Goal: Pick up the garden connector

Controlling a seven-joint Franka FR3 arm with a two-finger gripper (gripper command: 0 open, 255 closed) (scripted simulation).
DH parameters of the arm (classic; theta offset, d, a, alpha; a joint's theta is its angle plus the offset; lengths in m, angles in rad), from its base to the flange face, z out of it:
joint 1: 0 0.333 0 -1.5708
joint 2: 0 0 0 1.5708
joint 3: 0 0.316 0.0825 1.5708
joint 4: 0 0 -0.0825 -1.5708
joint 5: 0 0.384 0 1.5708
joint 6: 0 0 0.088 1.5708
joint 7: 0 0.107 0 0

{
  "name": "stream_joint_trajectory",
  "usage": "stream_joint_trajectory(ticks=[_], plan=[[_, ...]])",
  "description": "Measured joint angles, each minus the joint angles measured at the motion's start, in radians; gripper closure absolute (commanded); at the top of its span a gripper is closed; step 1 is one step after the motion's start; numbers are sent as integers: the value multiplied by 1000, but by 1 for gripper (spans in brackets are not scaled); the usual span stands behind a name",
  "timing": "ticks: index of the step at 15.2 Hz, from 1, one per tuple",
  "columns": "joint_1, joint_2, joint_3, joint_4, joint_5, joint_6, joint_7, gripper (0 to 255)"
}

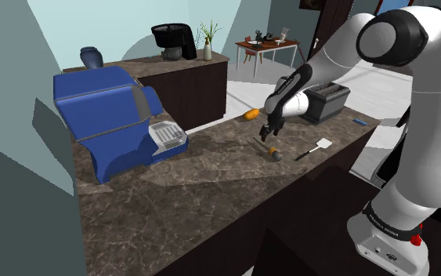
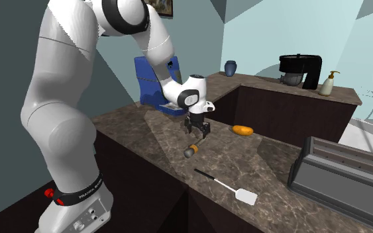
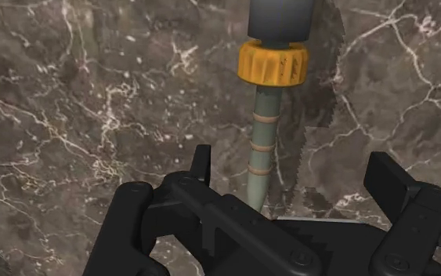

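The gripper (image 3: 297, 176) is wide open above the marble counter (image 3: 93, 102); the garden connector (image 3: 277, 63) lies with its stem between the 2 fingers, not clasped.

A dark brown marbled countertop (image 1: 211, 188) carries everything. In the shoulder view, the garden connector (image 1: 273, 152), grey with an orange collar, lies flat near its middle. From it, a white spatula (image 1: 316, 148) lies at three o'clock, a grey toaster (image 1: 325, 102) at two, an orange oval object (image 1: 250, 114) at eleven, and a large blue machine (image 1: 113, 121) at nine.
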Motion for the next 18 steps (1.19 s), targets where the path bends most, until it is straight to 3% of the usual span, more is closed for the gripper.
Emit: stream_joint_trajectory(ticks=[9, 10, 18], plan=[[-45, 173, 45, 85, 45, 82, -43, 0], [-46, 178, 47, 86, 46, 86, -44, 255], [-47, 183, 49, 87, 48, 92, -45, 255]])
